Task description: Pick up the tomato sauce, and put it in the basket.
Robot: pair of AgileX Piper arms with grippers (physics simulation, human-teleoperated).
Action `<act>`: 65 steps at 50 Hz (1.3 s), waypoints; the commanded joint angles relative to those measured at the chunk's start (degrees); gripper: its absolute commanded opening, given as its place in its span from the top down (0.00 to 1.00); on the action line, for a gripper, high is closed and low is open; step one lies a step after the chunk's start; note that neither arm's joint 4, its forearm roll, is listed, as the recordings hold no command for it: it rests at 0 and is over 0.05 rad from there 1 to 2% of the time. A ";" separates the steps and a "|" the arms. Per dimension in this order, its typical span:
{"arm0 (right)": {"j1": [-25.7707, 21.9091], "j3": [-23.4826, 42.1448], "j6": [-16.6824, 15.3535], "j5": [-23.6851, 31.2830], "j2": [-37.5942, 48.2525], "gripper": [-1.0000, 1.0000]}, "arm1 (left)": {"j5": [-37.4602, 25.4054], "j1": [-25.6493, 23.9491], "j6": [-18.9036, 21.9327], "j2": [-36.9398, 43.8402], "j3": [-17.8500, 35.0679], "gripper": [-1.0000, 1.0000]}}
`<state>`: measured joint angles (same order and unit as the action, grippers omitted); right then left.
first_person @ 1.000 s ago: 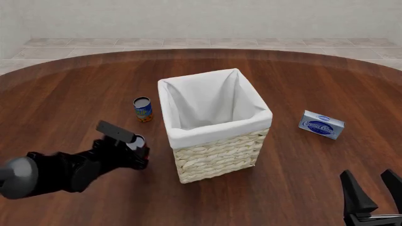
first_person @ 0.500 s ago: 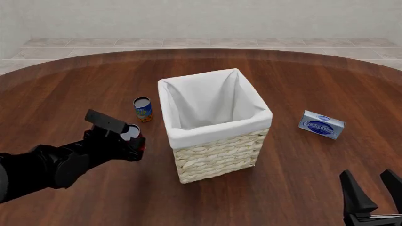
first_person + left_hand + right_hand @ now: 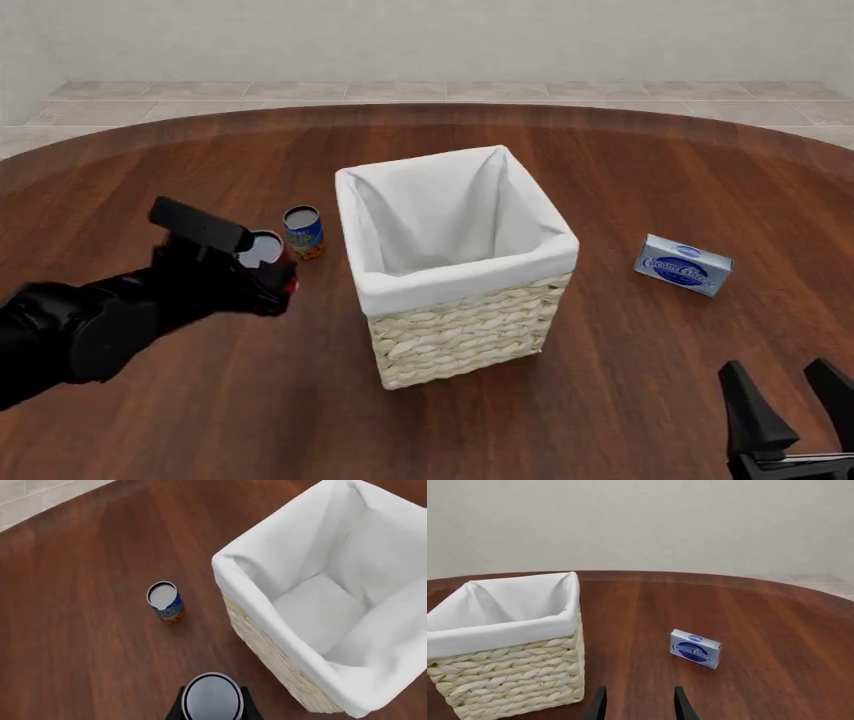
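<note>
- A blue-and-orange labelled can (image 3: 303, 232) stands upright on the round dark wooden worktop (image 3: 160, 180), just beside the basket's left wall, toward the worktop's left edge.
- A small blue-and-white box (image 3: 682, 264) lies well apart, toward the right edge.
- The tall square pale wicker basket with white cloth lining (image 3: 458, 262) sits mid-worktop, open-topped.
- The small cylindrical tomato sauce can with silver-grey top (image 3: 213, 698) and red label is held off the worktop in the left gripper (image 3: 260, 268), jaws clamped around it, left of the basket.
- The right gripper (image 3: 639, 702) hangs near the front edge, jaws apart, holding nothing.
</note>
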<state>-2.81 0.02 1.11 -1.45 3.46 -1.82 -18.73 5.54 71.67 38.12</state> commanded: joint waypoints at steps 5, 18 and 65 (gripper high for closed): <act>-0.14 0.00 -0.07 -0.45 0.47 0.00 | -5.54 -1.14 0.94 -5.02 3.19 1.00; -0.28 0.00 -0.11 0.14 0.00 0.00 | -10.90 -2.26 0.12 -9.02 8.04 1.00; -0.44 0.00 0.04 -0.44 0.75 0.00 | -16.19 -5.27 -0.28 -12.44 19.99 1.00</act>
<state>-3.19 0.01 1.05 -1.66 3.92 -17.32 -22.95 4.60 59.42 55.02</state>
